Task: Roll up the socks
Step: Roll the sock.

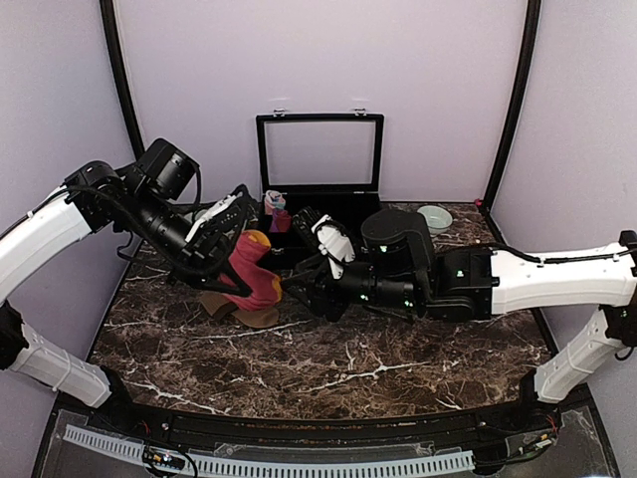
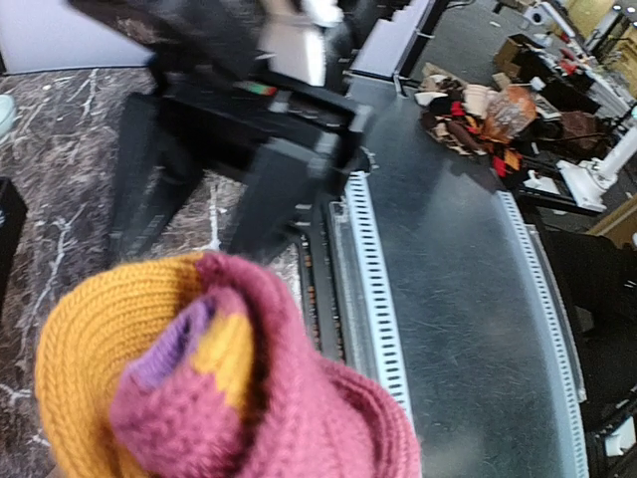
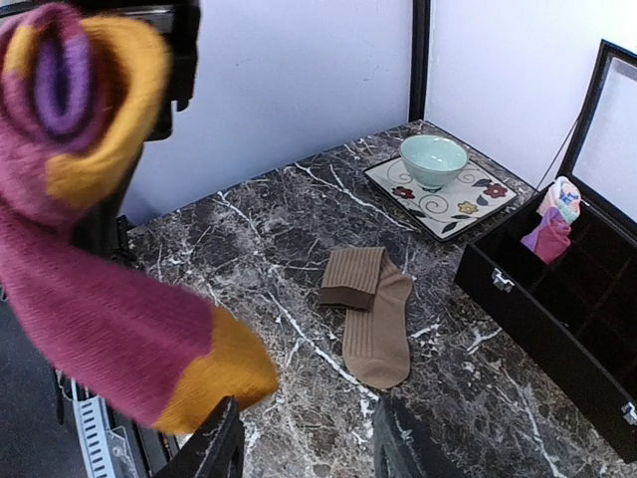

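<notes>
Left gripper (image 1: 237, 242) pinches the red-maroon sock (image 1: 256, 277) aloft; right gripper (image 3: 304, 443), jaws spread, at its 3 o'clock; tan sock (image 3: 373, 324) lies flat.

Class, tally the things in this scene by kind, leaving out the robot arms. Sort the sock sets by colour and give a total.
Maroon-and-orange socks: 1 set
Tan socks: 1 set
Pink-and-blue rolled bundle: 1
Magenta-and-purple rolled bundle: 1
Bowl: 1
Floral tray: 1
Black box: 1
Total: 7
</notes>
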You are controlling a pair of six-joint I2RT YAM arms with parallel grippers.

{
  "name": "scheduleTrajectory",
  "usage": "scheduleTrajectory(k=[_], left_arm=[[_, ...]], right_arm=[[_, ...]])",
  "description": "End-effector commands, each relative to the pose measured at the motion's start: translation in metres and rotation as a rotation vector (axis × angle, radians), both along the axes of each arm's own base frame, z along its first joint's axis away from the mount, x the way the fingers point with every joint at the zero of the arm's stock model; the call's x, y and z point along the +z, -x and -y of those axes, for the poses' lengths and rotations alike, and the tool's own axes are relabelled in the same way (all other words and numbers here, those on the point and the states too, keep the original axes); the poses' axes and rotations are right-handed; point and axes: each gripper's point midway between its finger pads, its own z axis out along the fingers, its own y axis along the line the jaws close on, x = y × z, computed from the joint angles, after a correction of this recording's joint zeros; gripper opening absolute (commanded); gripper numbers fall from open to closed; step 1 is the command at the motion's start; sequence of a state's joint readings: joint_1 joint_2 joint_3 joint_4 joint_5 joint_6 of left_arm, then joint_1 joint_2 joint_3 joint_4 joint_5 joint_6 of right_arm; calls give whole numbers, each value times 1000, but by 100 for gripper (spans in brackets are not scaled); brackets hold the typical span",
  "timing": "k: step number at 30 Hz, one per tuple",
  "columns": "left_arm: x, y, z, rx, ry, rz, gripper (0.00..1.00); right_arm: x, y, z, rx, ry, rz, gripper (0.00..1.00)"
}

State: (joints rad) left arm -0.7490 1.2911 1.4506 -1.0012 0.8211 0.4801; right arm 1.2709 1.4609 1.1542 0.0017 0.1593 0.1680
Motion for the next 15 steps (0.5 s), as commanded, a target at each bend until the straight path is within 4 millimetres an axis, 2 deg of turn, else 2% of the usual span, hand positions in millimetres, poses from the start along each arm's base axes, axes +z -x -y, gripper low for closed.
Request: scheduleTrajectory(k=[1, 4, 5, 6, 7, 11, 15], left_arm=[[8, 27, -6, -106, 49, -83, 0], [12, 30, -7, -123, 56, -89, 0], [11, 30, -7, -125, 54, -90, 0], [11, 30, -6, -128, 52, -93, 0], [11, 31, -6, -130, 52, -98, 0], [15, 35, -5, -147, 71, -132, 0], [23, 45, -7, -190, 105, -163, 0]], right_arm=[[22, -11, -4, -29, -61, 8, 40], [11, -15, 1, -42, -49, -12, 29], [16, -15, 3, -40, -69, -16, 26], [7, -14, 7, -39, -62, -26, 25], [8, -13, 9, -35, -72, -28, 26], [34, -1, 14, 30, -124, 12, 37], [73, 26, 17, 203, -220, 92, 53]])
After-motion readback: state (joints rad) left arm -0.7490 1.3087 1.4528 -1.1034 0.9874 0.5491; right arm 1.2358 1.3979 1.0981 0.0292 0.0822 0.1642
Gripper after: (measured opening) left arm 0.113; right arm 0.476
